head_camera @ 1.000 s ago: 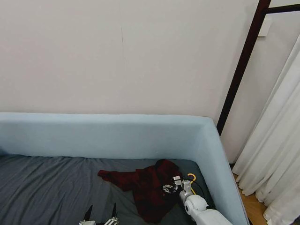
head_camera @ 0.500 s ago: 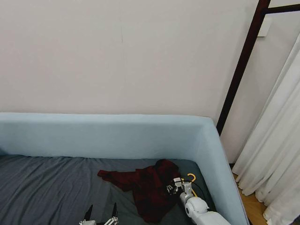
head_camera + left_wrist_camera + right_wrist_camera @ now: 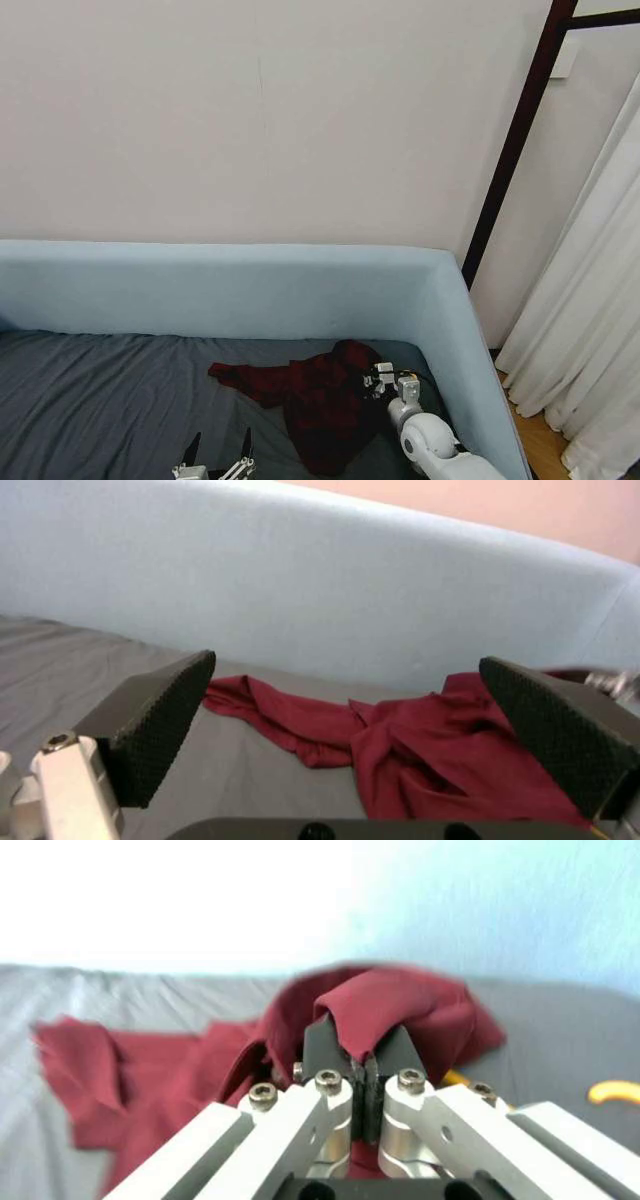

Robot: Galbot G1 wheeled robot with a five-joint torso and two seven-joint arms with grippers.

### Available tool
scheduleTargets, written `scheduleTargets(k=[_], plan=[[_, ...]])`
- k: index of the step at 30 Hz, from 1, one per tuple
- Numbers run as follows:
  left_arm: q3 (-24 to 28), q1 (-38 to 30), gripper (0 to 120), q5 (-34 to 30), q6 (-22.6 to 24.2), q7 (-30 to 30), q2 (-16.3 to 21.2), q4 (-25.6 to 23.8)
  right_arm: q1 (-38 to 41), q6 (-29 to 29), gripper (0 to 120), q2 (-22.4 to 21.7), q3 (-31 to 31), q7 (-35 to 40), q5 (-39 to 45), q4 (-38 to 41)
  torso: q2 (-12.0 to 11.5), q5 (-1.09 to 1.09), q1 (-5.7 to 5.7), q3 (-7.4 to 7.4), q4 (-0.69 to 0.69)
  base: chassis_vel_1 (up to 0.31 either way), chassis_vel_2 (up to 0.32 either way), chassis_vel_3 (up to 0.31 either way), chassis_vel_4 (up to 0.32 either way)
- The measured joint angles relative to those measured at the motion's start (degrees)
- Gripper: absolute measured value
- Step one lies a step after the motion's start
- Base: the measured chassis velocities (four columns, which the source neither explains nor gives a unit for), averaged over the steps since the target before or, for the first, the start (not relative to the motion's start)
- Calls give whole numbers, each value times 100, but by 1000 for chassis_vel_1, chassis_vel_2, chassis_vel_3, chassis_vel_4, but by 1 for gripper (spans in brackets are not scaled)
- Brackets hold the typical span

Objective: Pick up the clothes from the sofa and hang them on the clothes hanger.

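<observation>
Red garment [image 3: 320, 395] on the sofa [image 3: 250, 290], pinched by right tool [image 3: 362, 1056]; left tool [image 3: 221, 441] spread apart.

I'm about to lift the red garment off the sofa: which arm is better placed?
Right. The right gripper is shut on a raised fold of the red garment, near the sofa end. The left gripper is open, short of the cloth and apart from it.

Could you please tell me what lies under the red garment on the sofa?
The grey seat cushion lies under the garment. A yellow hanger hook pokes out beside it; the rest of the hanger is hidden. The right gripper pinches a fold.
</observation>
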Motion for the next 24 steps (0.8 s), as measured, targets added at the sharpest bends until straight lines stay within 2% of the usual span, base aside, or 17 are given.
scheduleTargets(k=[5, 6, 11, 24], plan=[[34, -86, 99, 10, 82, 0, 45, -41, 75, -296, 0, -382, 98, 739, 551, 1414, 0, 1, 0, 0, 0, 0, 0, 0, 0], [34, -86, 99, 10, 82, 0, 45, -41, 75, -296, 0, -382, 98, 739, 551, 1414, 0, 1, 0, 0, 0, 0, 0, 0, 0], [35, -95, 99, 26, 104, 0, 92, -97, 543, -507, 0, -714, 179, 1328, 1210, 2379, 0, 0, 0, 0, 1, 0, 0, 0, 0], [23, -28, 99, 82, 112, 2, 68, -220, 1684, -907, 0, -1611, 672, 1968, 2622, 3219, 0, 0, 0, 0, 0, 0, 0, 0, 0]])
